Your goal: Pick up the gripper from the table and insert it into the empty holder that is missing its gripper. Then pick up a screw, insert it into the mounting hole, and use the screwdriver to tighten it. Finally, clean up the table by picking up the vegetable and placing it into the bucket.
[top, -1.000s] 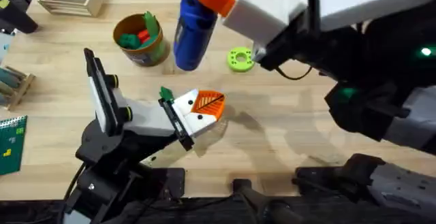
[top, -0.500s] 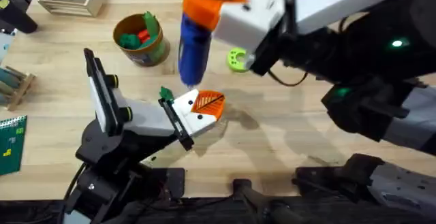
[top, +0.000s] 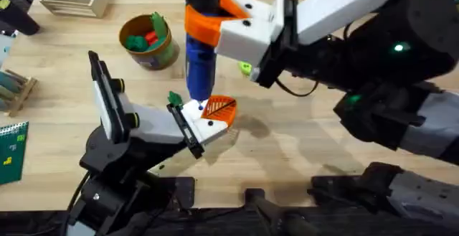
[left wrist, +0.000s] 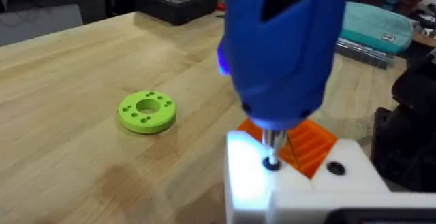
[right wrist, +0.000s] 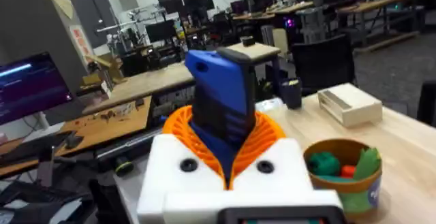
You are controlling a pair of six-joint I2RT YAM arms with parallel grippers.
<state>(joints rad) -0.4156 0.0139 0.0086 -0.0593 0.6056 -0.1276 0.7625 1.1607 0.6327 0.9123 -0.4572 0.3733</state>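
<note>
1. Standing upright above the table's middle, the screwdriver (top: 200,42) was gripped by the right gripper (top: 215,24), whose orange pads were pressed against the blue handle from both sides.
2. In the right wrist view the blue handle (right wrist: 221,105) was seen wedged between the orange ribbed pads (right wrist: 262,139) of that gripper.
3. The screwdriver's metal tip (left wrist: 271,149) was set into a small dark hole on top of the holder (left wrist: 300,183), as seen in the left wrist view.
4. The holder (top: 201,121) was kept at the end of the left gripper (top: 188,130); whether that gripper's fingers were spread or pressed together could not be told.
5. An orange ribbed wedge was seated against the holder on its far side, just beside the screwdriver tip.
6. A small dark green vegetable (top: 174,98) was seen on the table, close beside the holder.
7. The bucket (top: 148,41) was placed near the table's far left, with green and red toy pieces inside.
8. A bright green ring (left wrist: 147,111) was lying flat on the wood, well apart from the holder.
</note>
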